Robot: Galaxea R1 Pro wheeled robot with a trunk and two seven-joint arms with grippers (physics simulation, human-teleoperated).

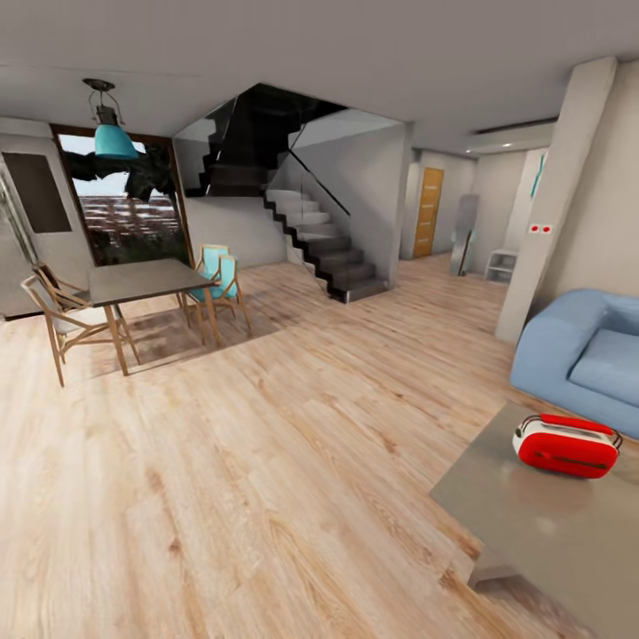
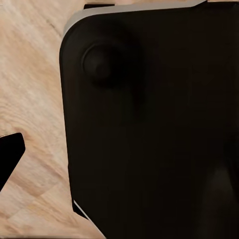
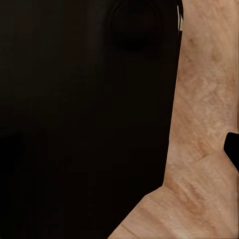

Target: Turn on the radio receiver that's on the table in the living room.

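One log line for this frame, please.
phase: approaching | radio lying on low table, right of view | sofa behind it | hands: not seen

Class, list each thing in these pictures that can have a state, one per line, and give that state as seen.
radio receiver: lying on the table, untouched; face and light not visible from here.
table: bare but for the radio.
orange door: closed.
pendant lamp: hanging; lit or unlit cannot be told.
dining chairs: upright, drawn up to the dining table.
sofa: unoccupied.
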